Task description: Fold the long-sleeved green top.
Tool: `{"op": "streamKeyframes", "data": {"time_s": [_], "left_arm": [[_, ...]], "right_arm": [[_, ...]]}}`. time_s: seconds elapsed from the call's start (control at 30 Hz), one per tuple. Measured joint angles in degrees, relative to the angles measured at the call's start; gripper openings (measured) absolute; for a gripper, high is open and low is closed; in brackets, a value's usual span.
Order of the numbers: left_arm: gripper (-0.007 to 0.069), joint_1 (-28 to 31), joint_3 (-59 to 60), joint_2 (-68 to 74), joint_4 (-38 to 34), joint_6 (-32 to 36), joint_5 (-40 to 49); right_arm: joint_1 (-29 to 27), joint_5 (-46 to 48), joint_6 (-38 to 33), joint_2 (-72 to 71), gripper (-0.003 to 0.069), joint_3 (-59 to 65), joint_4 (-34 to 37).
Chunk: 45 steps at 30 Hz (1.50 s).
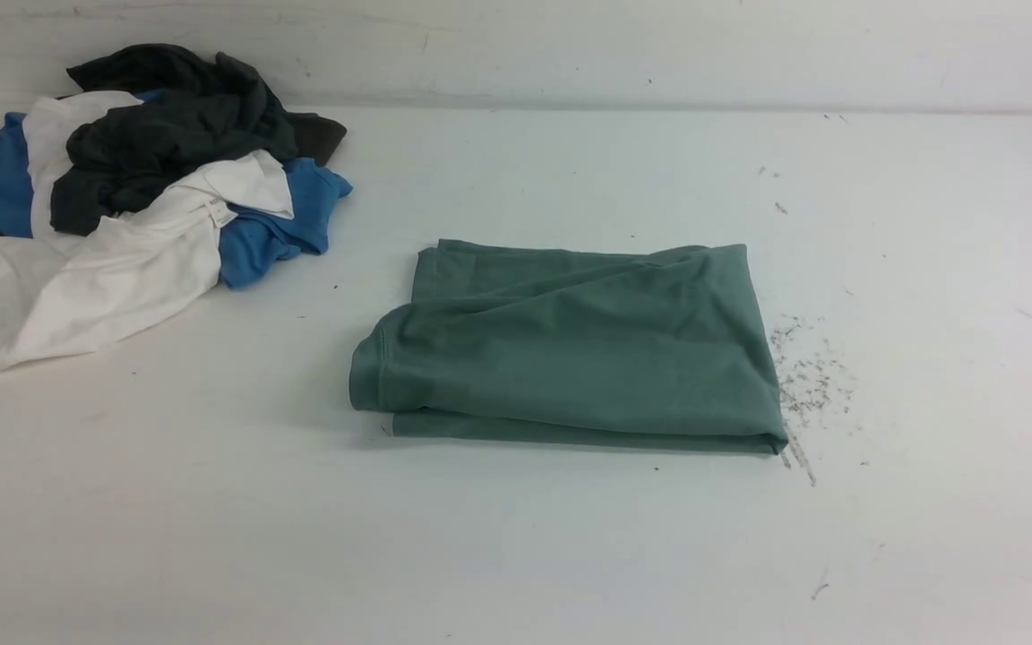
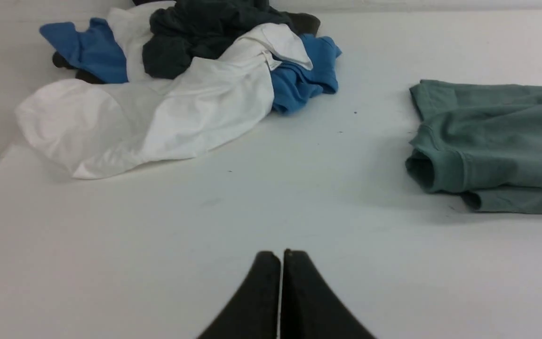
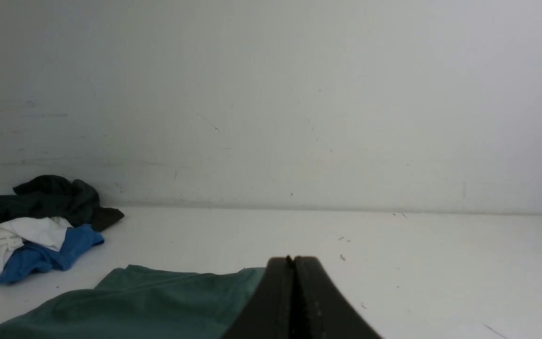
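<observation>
The green long-sleeved top (image 1: 574, 345) lies folded into a flat rectangle in the middle of the white table, with a sleeve cuff at its left end (image 2: 433, 169). Neither arm shows in the front view. In the left wrist view my left gripper (image 2: 280, 256) hangs shut and empty above bare table, apart from the top's left end. In the right wrist view my right gripper (image 3: 294, 261) is shut with nothing in it, raised near the top's (image 3: 148, 301) right side.
A heap of loose clothes sits at the table's back left: a dark charcoal garment (image 1: 167, 134), a bright blue one (image 1: 274, 228) and a white one (image 1: 77, 278). A white wall runs along the back (image 1: 659, 54). Small dark specks (image 1: 807, 376) lie right of the top.
</observation>
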Motion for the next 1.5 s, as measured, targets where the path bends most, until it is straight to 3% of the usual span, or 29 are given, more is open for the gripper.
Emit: {"op": "streamKeyframes", "data": {"time_s": [0.23, 0.6, 1.5], "left_arm": [[-0.0004, 0.7, 12.4, -8.1, 0.1, 0.5, -3.5], [-0.0004, 0.7, 12.5, -8.7, -1.2, 4.8, -3.7], [-0.0004, 0.7, 12.5, -8.7, -1.4, 5.1, -3.7]], "right_arm": [[0.0, 0.0, 0.0, 0.0, -0.0015, 0.0, 0.0], [0.0, 0.1, 0.0, 0.0, -0.0015, 0.0, 0.0], [0.0, 0.6, -0.6, 0.0, -0.0015, 0.0, 0.0]]}}
